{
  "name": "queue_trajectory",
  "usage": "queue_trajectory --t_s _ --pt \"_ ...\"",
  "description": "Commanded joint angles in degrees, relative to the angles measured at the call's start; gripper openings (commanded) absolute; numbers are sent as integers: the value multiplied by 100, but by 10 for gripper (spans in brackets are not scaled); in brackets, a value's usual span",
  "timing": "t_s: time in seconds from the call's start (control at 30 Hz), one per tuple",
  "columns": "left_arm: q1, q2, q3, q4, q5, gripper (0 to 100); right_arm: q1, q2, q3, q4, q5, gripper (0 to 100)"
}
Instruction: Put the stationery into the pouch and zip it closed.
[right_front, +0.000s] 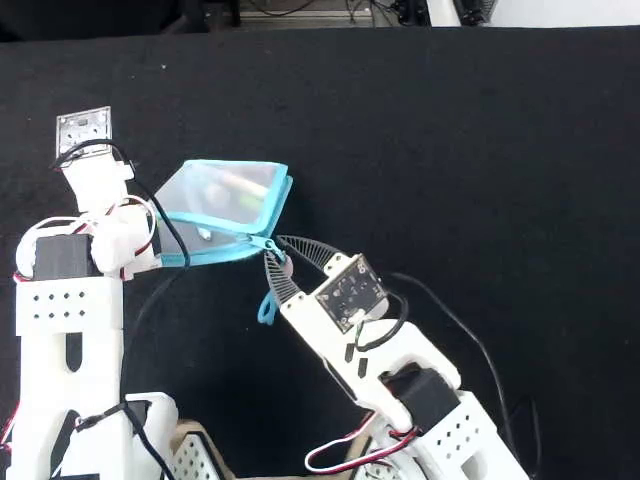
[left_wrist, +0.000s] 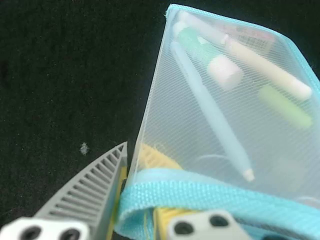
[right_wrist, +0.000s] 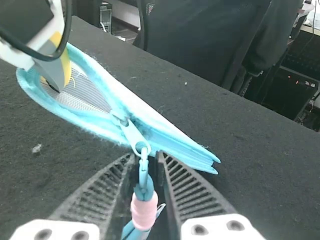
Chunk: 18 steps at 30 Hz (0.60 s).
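Between the right jaws, closing on it, runs the blue zip cord (right_wrist: 143, 186) with its pink bead (right_wrist: 144, 212). Just beyond their tips sits the slider (right_wrist: 131, 135). Past the slider the pouch (right_wrist: 87, 92) gapes open, and at its far end the left jaws grasp the rim. The pens (left_wrist: 215, 115) lie inside, just ahead of the left jaws. Filling looks done and zipping is in hand. Next, I judge, the slider must travel along the open stretch toward the left jaws, which should hold the rim taut over the bench (right_wrist: 260, 150).
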Motion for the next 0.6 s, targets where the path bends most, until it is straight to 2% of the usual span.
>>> queue_trajectory --t_s 0.0,0.1,0.17,0.43,0.57 --pt "-4 18 -40 -9 -18 31 -9 48 -13 -149 -35 54" --pt "-4 18 -40 -9 -18 31 0 57 -13 -132 -26 47" --pt "-4 18 -40 -9 -18 31 0 13 -22 -132 -26 7" --pt "-4 18 -40 -9 -18 31 -9 66 -488 -114 -26 11" --pt "-4 18 -40 -9 -18 31 -9 66 -752 -114 422 11"
